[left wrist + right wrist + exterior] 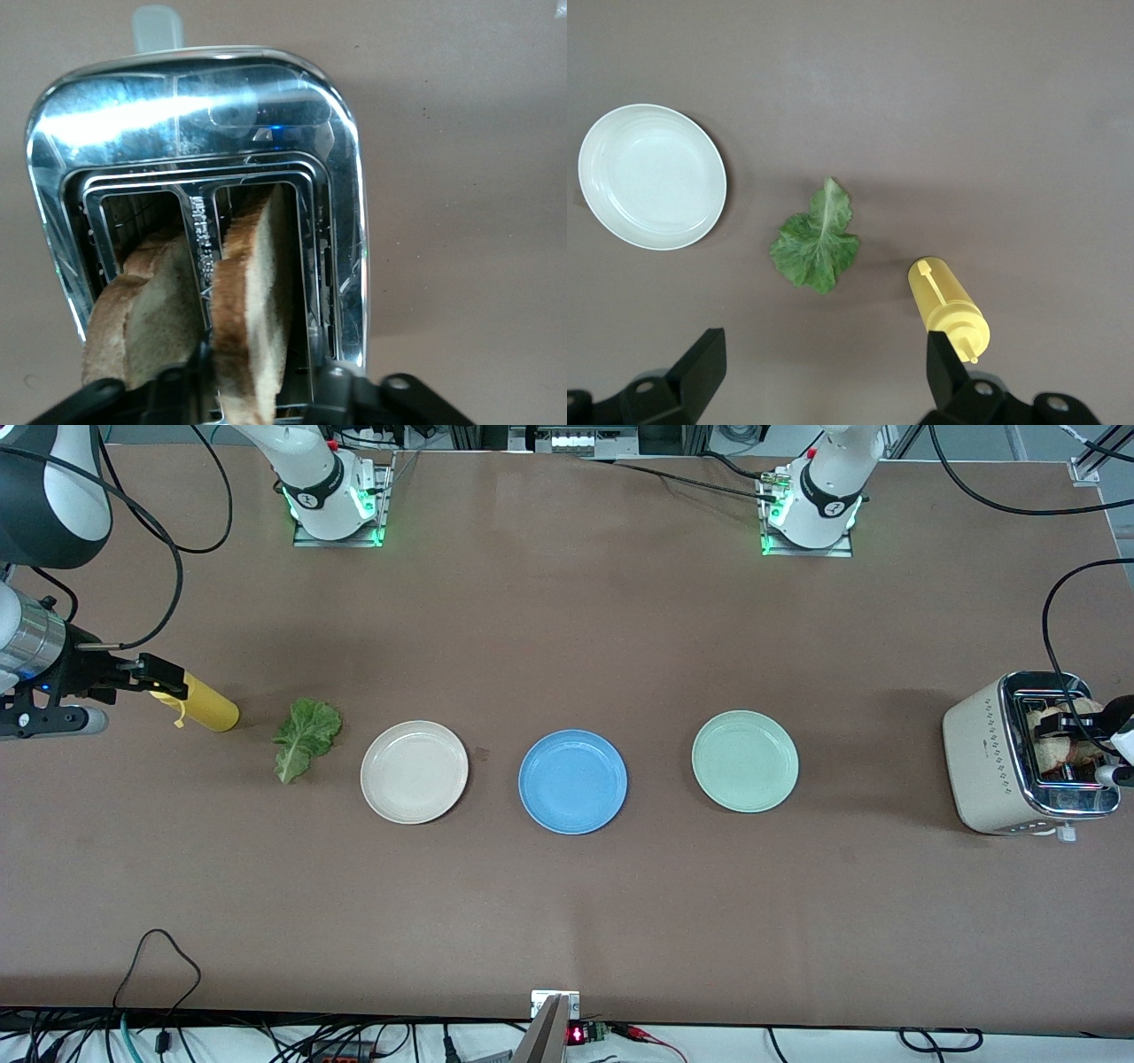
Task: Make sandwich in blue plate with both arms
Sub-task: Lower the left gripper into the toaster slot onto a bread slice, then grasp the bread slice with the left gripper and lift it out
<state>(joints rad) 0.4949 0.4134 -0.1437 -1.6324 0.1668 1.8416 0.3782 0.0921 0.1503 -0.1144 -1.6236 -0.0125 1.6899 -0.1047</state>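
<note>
The blue plate (572, 781) lies bare mid-table between a beige plate (414, 771) and a pale green plate (744, 761). A green lettuce leaf (307, 735) lies on the table beside the beige plate, toward the right arm's end; it also shows in the right wrist view (818, 243). Two bread slices (1059, 740) stand in a toaster (983, 753). My left gripper (257, 394) is down at the slots, open, its fingers astride one slice (252, 301), with a gap on one side. The other slice (146, 310) stands alongside. My right gripper (164, 677) is open and empty above the table.
A yellow squeeze bottle (208, 707) stands upright just under the right gripper, beside the lettuce; it shows in the right wrist view (950, 305) too. The beige plate (651, 177) is bare. The toaster (195, 115) stands at the left arm's end.
</note>
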